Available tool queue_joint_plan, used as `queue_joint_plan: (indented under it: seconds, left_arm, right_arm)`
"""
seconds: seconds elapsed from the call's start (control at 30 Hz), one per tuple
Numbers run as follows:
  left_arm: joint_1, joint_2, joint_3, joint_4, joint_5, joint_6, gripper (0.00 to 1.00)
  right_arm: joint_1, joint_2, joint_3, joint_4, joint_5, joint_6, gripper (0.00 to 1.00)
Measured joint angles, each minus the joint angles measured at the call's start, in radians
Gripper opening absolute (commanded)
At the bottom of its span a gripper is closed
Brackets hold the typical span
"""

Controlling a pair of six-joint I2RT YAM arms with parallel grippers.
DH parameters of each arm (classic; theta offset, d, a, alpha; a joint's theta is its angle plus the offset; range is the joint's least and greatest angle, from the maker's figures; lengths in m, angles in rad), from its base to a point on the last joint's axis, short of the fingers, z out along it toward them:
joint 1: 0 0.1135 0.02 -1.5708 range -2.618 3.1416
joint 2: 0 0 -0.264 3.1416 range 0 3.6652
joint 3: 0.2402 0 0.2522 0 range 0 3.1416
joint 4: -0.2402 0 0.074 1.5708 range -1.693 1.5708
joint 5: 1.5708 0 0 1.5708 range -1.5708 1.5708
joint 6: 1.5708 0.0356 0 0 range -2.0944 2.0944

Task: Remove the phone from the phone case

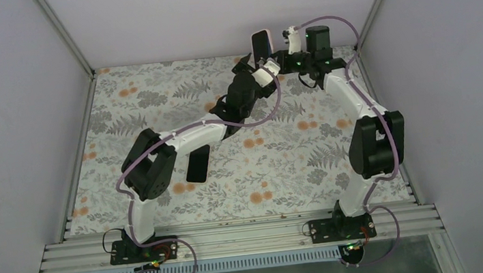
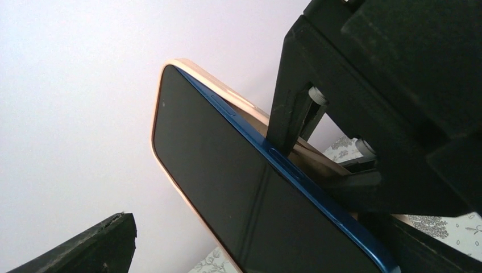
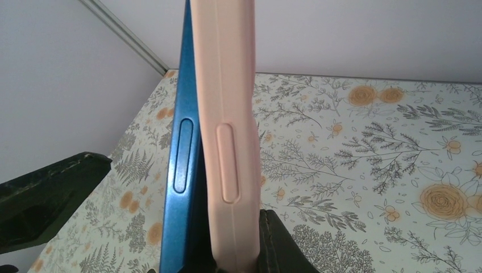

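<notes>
Up tall between left gripper (image 1: 262, 65) and right gripper (image 3: 187, 199): phone (image 2: 239, 187), half out of phone case (image 3: 227, 114). Right closed on the case; left grip hard to tell.

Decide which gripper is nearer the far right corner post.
Right. The right gripper lies left of the post; the left gripper is further left, at the lower end of the phone.

A blue phone (image 3: 179, 165) stands edge-on and upright. A pink case (image 3: 224, 85) lies against it at the top and parts from it lower down. One dark pincer finger (image 3: 281, 244) touches the case's lower right side. A finger of the other gripper (image 3: 45, 193) sits apart at the left, above the flowered bench (image 3: 369, 159).
</notes>
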Motion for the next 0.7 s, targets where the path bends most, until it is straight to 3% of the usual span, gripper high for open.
queue_joint_plan:
  seconds: [0.1,0.37,0.53,0.7]
  left_arm:
    - [-0.002,0.0,-0.011,0.041,-0.004,0.033,0.93]
    - [0.006,-0.062,-0.12,0.173,0.047,0.095,0.69]
    - [0.025,-0.089,-0.166,0.214,0.088,0.11,0.67]
    - [0.039,-0.094,-0.201,0.261,0.118,0.125,0.59]
  right_arm:
    - [0.0,-0.015,-0.011,0.014,0.005,0.009,0.03]
    - [0.016,-0.079,-0.054,0.06,0.007,0.034,0.03]
    - [0.034,-0.082,-0.055,0.088,0.005,0.052,0.03]
    - [0.04,-0.082,-0.058,0.088,0.007,0.058,0.03]
